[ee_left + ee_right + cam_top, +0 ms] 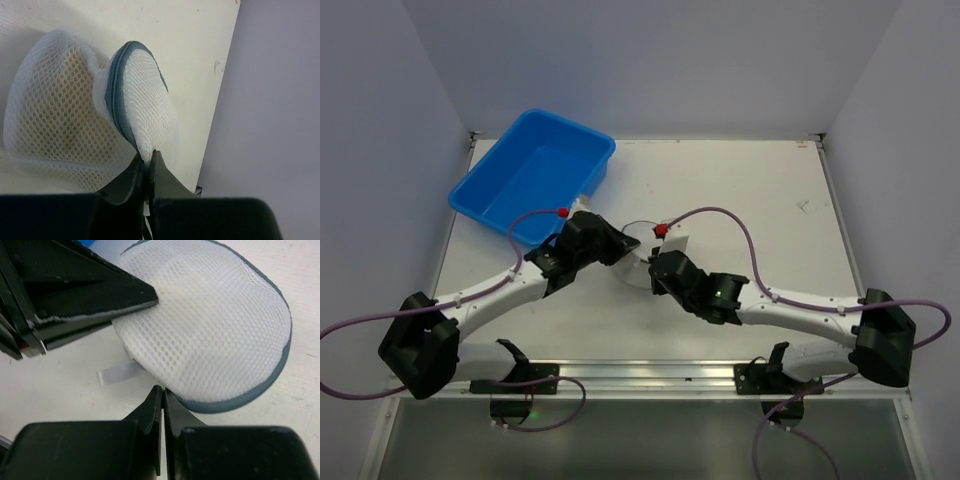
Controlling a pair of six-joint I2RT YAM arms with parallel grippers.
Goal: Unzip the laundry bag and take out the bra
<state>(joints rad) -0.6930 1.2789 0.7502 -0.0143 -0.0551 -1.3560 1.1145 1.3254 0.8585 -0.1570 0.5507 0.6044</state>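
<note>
- The left pincer (pixel 147 160) was pressed together, pinching a fold of the laundry bag (pixel 150 100) at the bag's near edge.
- Straight ahead of that pincer's tips the bag stood on edge, with its flat mesh face to the right of the tips and its rounded body bulging to the left.
- The zipper band (pixel 116 95) curved up and away from the left pincer's tips, and it looked closed along the stretch in view.
- A dull yellow shade showed through the mesh up and to the left of the left pincer; this was the bra (pixel 60 95), inside the bag.
- The right pincer (pixel 162 392) was pressed together too, nipping the bag's rim just where the grey band began.
- From the right pincer, the mesh face spread ahead and to the right, and the left pincer came in from the upper left to bite the mesh.
- A small white tag (pixel 117 374) stuck out above the table (pixel 740 190) just ahead and left of the right pincer's tips, at the bag's edge.
- Seen from above, the two pincers met with the bag between them.
- The blue tub (pixel 535 175) sat beyond the left pincer, near it but apart from the bag.
</note>
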